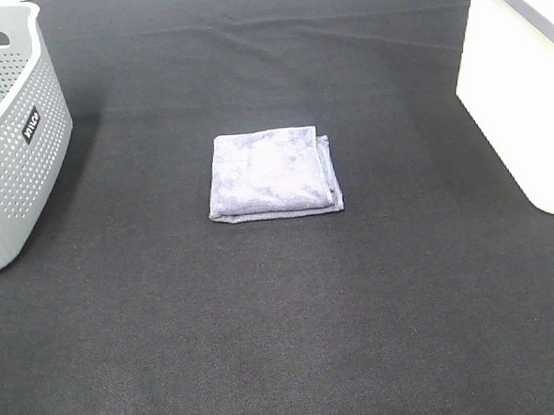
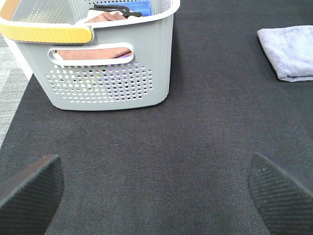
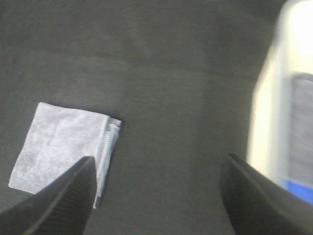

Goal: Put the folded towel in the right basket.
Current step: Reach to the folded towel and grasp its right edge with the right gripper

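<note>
Nothing's grabbed yet. The folded towel (image 1: 273, 174) lies flat on the worktop (image 1: 286, 348), well apart from the white right basket (image 1: 520, 108), on the side facing the grey basket (image 1: 15, 158). The right gripper (image 3: 156, 196) and left gripper (image 2: 156, 191) are both spread wide and empty. I'd pinch the towel's layered edge so all the folds lift together. The grey basket, farther still from the white one, holds pinkish-brown and blue cloths. The white one's inside is too blurry to call.

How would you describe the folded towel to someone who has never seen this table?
On the wide black cloth, a grey perforated basket stands at the left edge and a white basket at the right. The folded towel lies flat between them, touching neither. It is the only lavender thing lying on the cloth itself.
</note>
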Controlling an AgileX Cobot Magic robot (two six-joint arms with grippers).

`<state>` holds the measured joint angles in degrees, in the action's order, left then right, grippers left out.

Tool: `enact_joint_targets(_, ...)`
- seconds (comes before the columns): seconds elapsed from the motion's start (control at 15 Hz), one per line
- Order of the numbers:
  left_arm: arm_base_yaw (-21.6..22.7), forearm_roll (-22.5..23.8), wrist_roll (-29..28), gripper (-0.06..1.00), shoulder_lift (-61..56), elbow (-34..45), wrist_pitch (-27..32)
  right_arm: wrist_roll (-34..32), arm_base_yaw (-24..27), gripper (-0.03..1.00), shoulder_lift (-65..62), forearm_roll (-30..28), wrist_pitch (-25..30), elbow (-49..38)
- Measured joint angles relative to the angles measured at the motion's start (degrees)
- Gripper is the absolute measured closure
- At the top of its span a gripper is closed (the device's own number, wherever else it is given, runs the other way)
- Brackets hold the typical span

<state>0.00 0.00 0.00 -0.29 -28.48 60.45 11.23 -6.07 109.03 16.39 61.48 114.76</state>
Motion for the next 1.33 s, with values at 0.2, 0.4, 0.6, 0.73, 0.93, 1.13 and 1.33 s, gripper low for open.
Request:
enact_joint_targets(0.2, 0.0, 0.0, 0.0, -0.03, 0.0, 0.0, 0.0, -0.7, -4.4, 0.29, 6.8, -0.8, 0.4, 4.4)
enact_joint_targets(0.4, 0.0, 0.0, 0.0, -0.03, 0.0, 0.0, 0.0, -2.1, -7.3, 0.29, 12.7, 0.1, 1.5, 5.4)
enact_joint_targets(0.6, 0.0, 0.0, 0.0, -0.03, 0.0, 0.0, 0.0, -2.3, -7.3, 0.29, 18.3, 4.2, 4.1, 5.4)
enact_joint_targets(0.73, 0.0, 0.0, 0.0, -0.03, 0.0, 0.0, 0.0, -2.3, -7.3, 0.29, 23.4, 7.5, 5.5, 5.4)
enact_joint_targets(0.93, 0.0, 0.0, 0.0, -0.03, 0.0, 0.0, 0.0, -2.3, -7.3, 0.29, 29.5, 9.0, 6.2, 7.4)
enact_joint_targets(1.13, 0.0, 0.0, 0.0, -0.03, 0.0, 0.0, 0.0, -2.3, -7.2, 0.29, 36.0, 11.5, 8.0, 13.6)
enact_joint_targets(1.33, 0.0, 0.0, 0.0, -0.03, 0.0, 0.0, 0.0, -2.3, -5.7, 0.29, 40.8, 15.1, 8.1, 18.6)
